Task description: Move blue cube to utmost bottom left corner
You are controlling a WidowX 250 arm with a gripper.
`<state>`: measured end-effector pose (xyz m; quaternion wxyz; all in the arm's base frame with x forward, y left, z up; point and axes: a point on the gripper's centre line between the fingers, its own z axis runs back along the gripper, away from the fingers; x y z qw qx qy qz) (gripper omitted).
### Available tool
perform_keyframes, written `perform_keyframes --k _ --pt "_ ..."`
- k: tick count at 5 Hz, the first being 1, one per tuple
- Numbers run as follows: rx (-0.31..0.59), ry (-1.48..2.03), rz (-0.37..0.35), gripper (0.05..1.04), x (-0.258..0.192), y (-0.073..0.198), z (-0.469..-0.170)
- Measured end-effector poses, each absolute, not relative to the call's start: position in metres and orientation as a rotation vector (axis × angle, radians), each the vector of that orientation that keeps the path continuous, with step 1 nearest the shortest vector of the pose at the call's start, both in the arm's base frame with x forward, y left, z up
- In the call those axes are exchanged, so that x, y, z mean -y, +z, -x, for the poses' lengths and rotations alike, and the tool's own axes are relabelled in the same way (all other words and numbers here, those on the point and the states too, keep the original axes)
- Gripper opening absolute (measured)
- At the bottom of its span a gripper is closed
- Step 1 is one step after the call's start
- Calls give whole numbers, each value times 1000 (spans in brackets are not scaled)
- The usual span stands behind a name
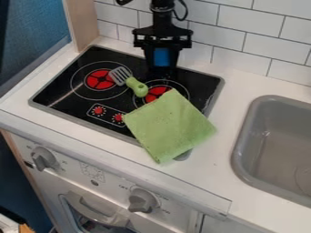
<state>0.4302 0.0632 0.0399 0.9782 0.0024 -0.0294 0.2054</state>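
black gripper (162,65) was at the back of toy stovetop (200,86), blue cube (162,57) was between its jaws, which were closed on it

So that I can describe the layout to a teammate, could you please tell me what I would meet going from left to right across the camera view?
Left oven knob → spatula with a green handle → blue cube → grey sink.
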Motion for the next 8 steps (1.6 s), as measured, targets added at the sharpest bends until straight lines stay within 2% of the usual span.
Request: perform_keyframes --k 1,2,3,4,5,6,7,8 --pt "112 505 1 607 -86 69 -426" --pt "143 686 -60 607 -124 97 -404" --pt "140 875 -121 607 -156 109 -374" --pt "116 1031 -161 607 -176 107 -344" --pt "82 1157 -159 607 -181 92 -320" --pt "4 1255 -145 607 -181 68 -295" --pt "-11 1290 -156 607 -178 50 -284" --pt "-41 1302 -132 607 -173 33 -283"
